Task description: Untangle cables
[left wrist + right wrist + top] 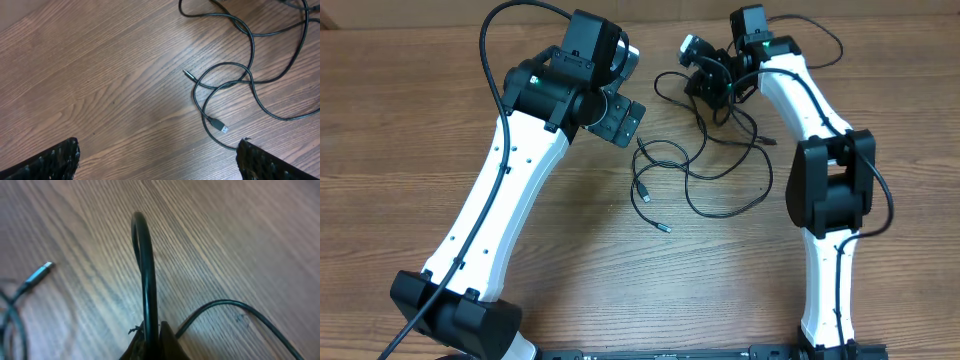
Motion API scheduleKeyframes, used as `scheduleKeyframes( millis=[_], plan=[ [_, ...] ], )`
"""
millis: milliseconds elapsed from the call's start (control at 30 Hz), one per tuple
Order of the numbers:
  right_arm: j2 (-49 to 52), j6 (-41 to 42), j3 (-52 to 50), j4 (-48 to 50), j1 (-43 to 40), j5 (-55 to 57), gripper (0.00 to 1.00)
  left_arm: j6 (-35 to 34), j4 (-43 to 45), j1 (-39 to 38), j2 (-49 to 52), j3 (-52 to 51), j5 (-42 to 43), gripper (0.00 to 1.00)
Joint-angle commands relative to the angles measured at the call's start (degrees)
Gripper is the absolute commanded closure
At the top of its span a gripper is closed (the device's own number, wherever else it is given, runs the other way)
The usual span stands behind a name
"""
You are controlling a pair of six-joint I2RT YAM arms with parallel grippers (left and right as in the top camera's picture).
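DESK-TOP TANGLE: The right hand (150, 341) is clamped tight on a raised loop of the thin black cables (146, 270), which sprawl knotted across the wooden desk (620, 290). The left hand (159, 159) hovers above a USB plug (221, 128), jaws spread wide, holding nothing.

Thin black cables (725, 214) are spread in crossed, overlapping loops on the desk (570, 260). A USB plug (220, 126) and a slim jack (188, 74) are seen lying free at cord ends. One bend (146, 265) is pinched upright in the right claw (150, 337).
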Motion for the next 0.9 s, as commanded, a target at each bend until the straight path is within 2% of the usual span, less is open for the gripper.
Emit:
scheduleKeyframes(
  millis=[0,500,867],
  plan=[
    [-10.8,3.7,0.2,0.2,0.1,-0.2,0.96,-0.8,0.2,0.3,0.2,-0.2,0.5,0.00],
    [-36.6,9.2,0.2,1.9,0.1,-0.2,0.96,-0.8,0.2,0.3,0.2,-0.1,0.5,0.01],
    [-44.9,12.0,0.2,3.9,0.0,1.1,0.96,-0.8,0.2,0.3,0.2,-0.2,0.5,0.00]
  ],
)
